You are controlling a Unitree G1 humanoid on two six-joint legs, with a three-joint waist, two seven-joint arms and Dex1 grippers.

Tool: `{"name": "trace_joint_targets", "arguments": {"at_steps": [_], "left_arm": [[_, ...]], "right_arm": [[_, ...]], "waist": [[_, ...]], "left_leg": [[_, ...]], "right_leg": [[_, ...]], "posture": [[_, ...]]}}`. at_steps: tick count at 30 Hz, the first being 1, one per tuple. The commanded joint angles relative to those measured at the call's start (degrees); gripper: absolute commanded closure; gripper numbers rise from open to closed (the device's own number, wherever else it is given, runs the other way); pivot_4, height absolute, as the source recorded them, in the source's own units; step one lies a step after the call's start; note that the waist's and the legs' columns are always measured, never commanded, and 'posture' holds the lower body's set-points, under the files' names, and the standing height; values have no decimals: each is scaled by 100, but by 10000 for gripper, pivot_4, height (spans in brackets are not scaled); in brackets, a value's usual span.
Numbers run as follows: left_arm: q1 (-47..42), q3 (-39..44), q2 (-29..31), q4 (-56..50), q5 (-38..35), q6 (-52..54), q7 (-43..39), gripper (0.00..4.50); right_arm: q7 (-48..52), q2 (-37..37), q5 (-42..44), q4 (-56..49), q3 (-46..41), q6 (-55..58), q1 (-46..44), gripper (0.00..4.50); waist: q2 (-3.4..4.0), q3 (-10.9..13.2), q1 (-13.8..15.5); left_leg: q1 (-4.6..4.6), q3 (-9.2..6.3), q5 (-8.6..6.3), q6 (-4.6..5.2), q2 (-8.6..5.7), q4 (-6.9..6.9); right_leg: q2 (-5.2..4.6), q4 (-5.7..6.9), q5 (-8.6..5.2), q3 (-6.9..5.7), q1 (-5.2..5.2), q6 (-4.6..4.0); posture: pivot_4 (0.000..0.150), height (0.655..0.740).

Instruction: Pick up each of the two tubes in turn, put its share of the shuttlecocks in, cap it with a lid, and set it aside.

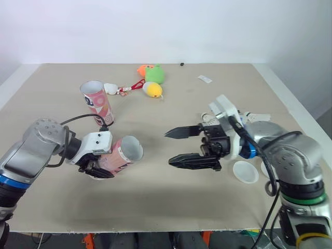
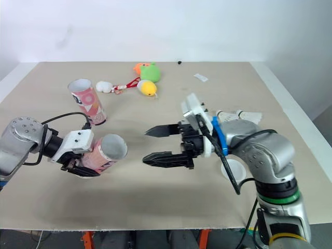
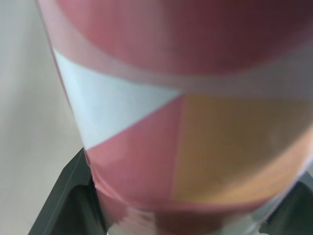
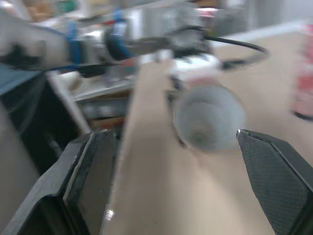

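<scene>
My left gripper (image 1: 98,168) is shut on a pink patterned tube (image 1: 122,153), which lies tilted with its open mouth turned toward the right. The left wrist view shows that tube (image 3: 186,98) close up between the fingers. My right gripper (image 1: 168,149) is open and holds nothing. Its fingers point left at the tube's mouth (image 4: 208,117), a short gap away. A second pink tube (image 1: 97,102) stands upright at the back left. White shuttlecocks (image 1: 257,116) lie behind my right arm. A white lid (image 1: 245,171) rests on the table under that arm.
Small plush toys lie at the back centre: a green and orange one (image 1: 152,72), a yellow one (image 1: 153,90) and a white one (image 1: 110,88). A small white tag (image 1: 204,79) lies at the back right. The table's front edge (image 1: 155,228) is close.
</scene>
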Motion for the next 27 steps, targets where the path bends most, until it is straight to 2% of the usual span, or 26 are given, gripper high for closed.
{"name": "trace_joint_targets", "arguments": {"at_steps": [1, 6, 9, 13, 17, 24, 27], "left_arm": [[-11, -60, -10, 59, 25, -90, 5, 14660], [-72, -84, -43, 136, 50, -143, -37, 14660], [-170, -116, -92, 185, 63, -152, -54, 14660], [-159, -80, -56, 158, 46, -139, -71, 14660], [-31, 27, 52, 57, 11, -92, -45, 14660], [156, 183, 175, -141, -86, 42, 66, 14660], [252, 267, 228, -226, -124, 101, 136, 14660]], "right_arm": [[-1343, 19, -719, 55, -428, 39, 606, 1990], [-2924, 672, -1454, 357, -329, 181, 682, 1990], [-3447, 1001, -2072, 880, -17, -92, 430, 1990], [-3499, 1187, -2428, 1352, 213, -366, 183, 1990], [-3626, 1284, -3039, 2395, 496, -877, -277, 1990], [-3551, 1495, -3612, 3719, 647, -1687, -988, 1990], [-3454, 1576, -3786, 4105, 675, -2090, -1199, 10344]], "waist": [[-3, -1, 4], [9, 0, -46], [9, 0, -70], [9, 1, -56], [10, 1, -73], [10, 3, -98], [11, 3, -102]], "left_leg": [[0, 3, 0, 0, -1, 3], [2, 36, 1, 1, -6, 2], [4, 37, 4, 5, -7, 4], [-4, 35, 8, 12, -18, 3], [-5, 42, 8, 12, -22, 2], [-6, 41, 8, 12, -18, -6], [-6, 40, 7, 12, -13, -8]], "right_leg": [[-1, 0, 0, 2, 1, 1], [-2, 1, 12, 36, -10, 17], [-1, 1, 13, 38, -8, 15], [-5, -2, 8, 46, -8, 12], [-8, -6, 13, 54, -10, 27], [-2, -6, 12, 55, -15, 24], [2, -6, 11, 55, -16, 22]], "posture": [[1500, 7323], [1500, 7323], [1500, 7323], [1500, 7323], [1500, 7323], [1500, 7323], [1500, 7323]]}}
